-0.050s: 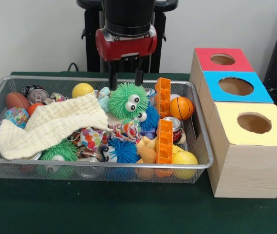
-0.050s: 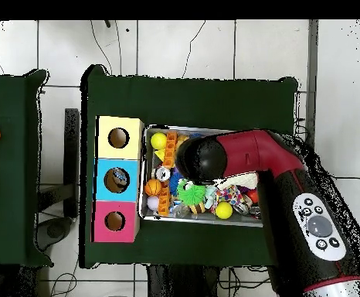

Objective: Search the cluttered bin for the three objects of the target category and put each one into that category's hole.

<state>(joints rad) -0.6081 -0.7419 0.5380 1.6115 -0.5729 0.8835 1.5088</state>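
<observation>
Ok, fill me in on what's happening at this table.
The robot's gripper hangs open over the mesh bin, just in front of the green spiky ball, holding nothing. The bin is full of toys, balls, cans and a cream cloth. Beside it, the wooden box has red, blue and yellow holes.

Wire bin (image 1: 200, 146) packed edge to edge; no bare floor visible inside. Cream cloth (image 1: 50, 126) drapes over the left half, covering whatever lies under it. Green fuzzy ball (image 1: 127, 100) sits high at centre rear, gripper (image 1: 126, 78) just in front of and above it, fingers spread either side of a gap. Two orange blocks (image 1: 164, 124) lie front to back right of centre, walling off the basketball (image 1: 181, 107) and yellow ball (image 1: 185, 158) from the middle. Box (image 1: 248, 161) stands against the bin's right wall; its three holes open upward, unobstructed above. In the overhead view the arm (image 2: 291, 193) covers the bin's middle
</observation>
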